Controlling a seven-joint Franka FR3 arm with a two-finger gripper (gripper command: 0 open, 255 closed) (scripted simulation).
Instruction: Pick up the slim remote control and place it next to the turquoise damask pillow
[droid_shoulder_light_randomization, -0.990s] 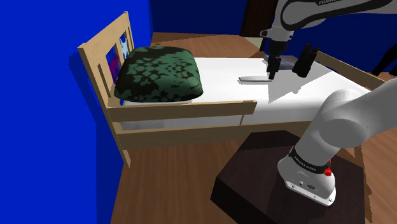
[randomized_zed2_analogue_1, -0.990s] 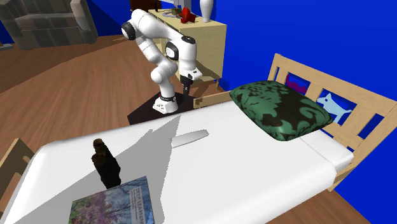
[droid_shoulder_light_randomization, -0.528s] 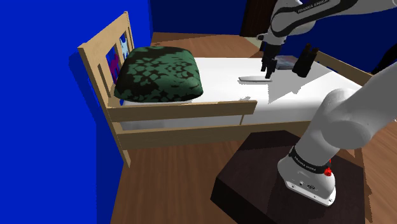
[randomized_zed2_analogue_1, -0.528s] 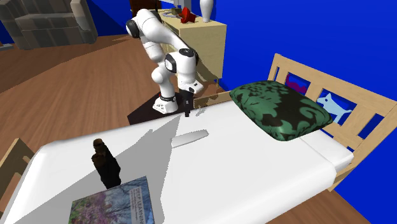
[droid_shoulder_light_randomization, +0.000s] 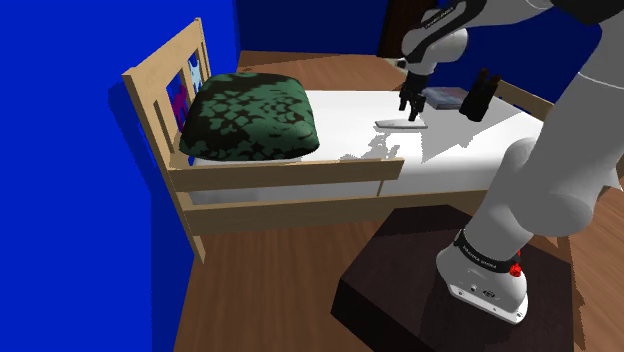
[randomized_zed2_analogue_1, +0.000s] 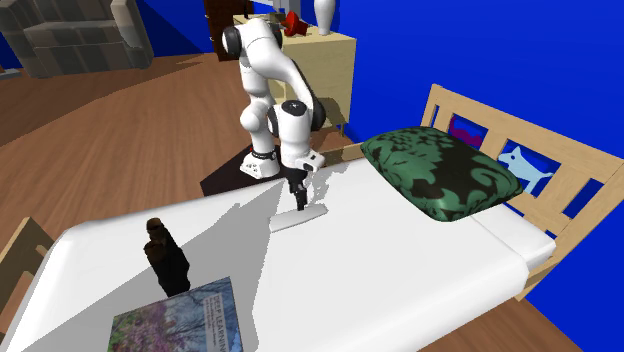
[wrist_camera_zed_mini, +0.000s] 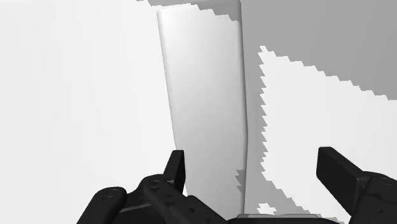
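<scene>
A slim, plain pale grey remote (droid_shoulder_light_randomization: 397, 124) (randomized_zed2_analogue_1: 298, 217) lies flat on the white mattress (droid_shoulder_light_randomization: 340, 140), near the middle of the bed. My black gripper (droid_shoulder_light_randomization: 410, 106) (randomized_zed2_analogue_1: 298, 200) hangs just above it, pointing down, open. In the wrist view the remote (wrist_camera_zed_mini: 203, 108) runs lengthwise away from the gripper (wrist_camera_zed_mini: 254, 164), close to one finger (wrist_camera_zed_mini: 176, 167) and well apart from the other; neither touches it. The dark green patterned pillow (droid_shoulder_light_randomization: 250, 118) (randomized_zed2_analogue_1: 440, 172) rests at the headboard end, some way from the remote.
A dark bottle-like object (randomized_zed2_analogue_1: 168, 256) (droid_shoulder_light_randomization: 478, 95) and a book (randomized_zed2_analogue_1: 180, 318) sit at the foot end. The wooden headboard (randomized_zed2_analogue_1: 520, 150) and side rail (droid_shoulder_light_randomization: 290, 172) edge the bed. A wooden cabinet (randomized_zed2_analogue_1: 315, 60) stands behind the arm, and blue walls lie beyond.
The arm has swung out over the bed and lowered, bringing the gripper from the mattress edge to just above the remote. The remote has not moved.
</scene>
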